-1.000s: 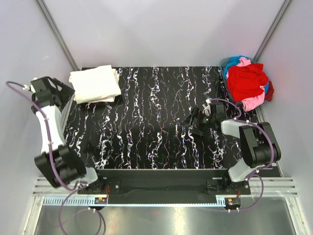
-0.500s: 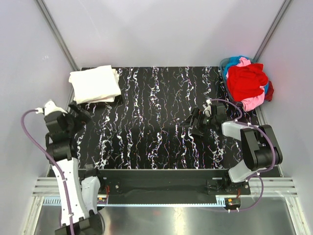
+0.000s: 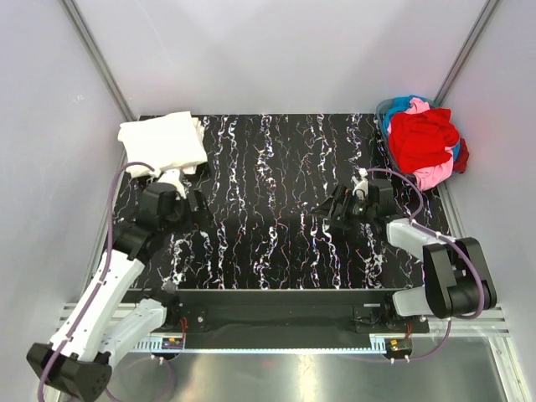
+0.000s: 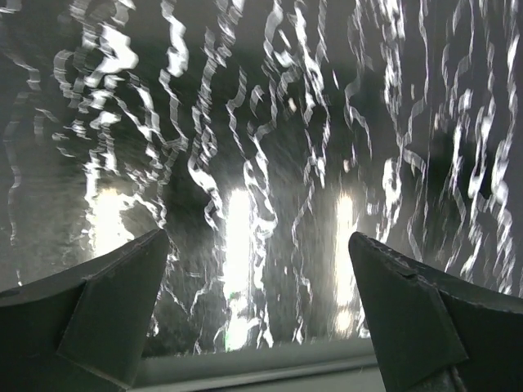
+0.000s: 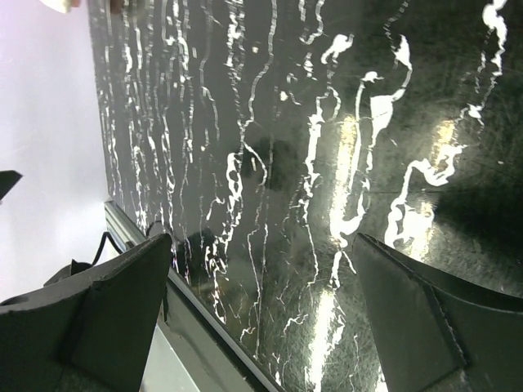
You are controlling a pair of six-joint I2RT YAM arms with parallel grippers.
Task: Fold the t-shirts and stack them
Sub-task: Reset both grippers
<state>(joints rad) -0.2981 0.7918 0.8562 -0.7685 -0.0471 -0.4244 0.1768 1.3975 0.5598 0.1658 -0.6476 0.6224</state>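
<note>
Black marbled desk (image 3: 268,167), middle bare. Cream t-shirt (image 3: 163,144) lies folded at far-left corner. The unfolded ones are heaped at far-right corner in a bin (image 3: 383,117): red t-shirt (image 3: 423,134) on top, pink t-shirt (image 3: 431,174) hanging off the near side, blue t-shirt (image 3: 400,106) at the far edge.

Right pincer (image 3: 333,209): released, nothing btwn fingers; wrist cam shows only desk. It sits right of centre w/ fingers aimed left, so the heap is behind it, to the far right.

Left pincer (image 3: 194,213): also released and empty, just near-side of the cream t-shirt, well apart from the heap.

Key relation: heap lies far-right of the right pincer, and the right arm is clearly the nearer one. Judgement: next step = fetch a fresh shirt, prob. red since it's on top. The right arm would need to turn round twd the far-right corner first. The heap is crumpled, so no long axis readable.
</note>
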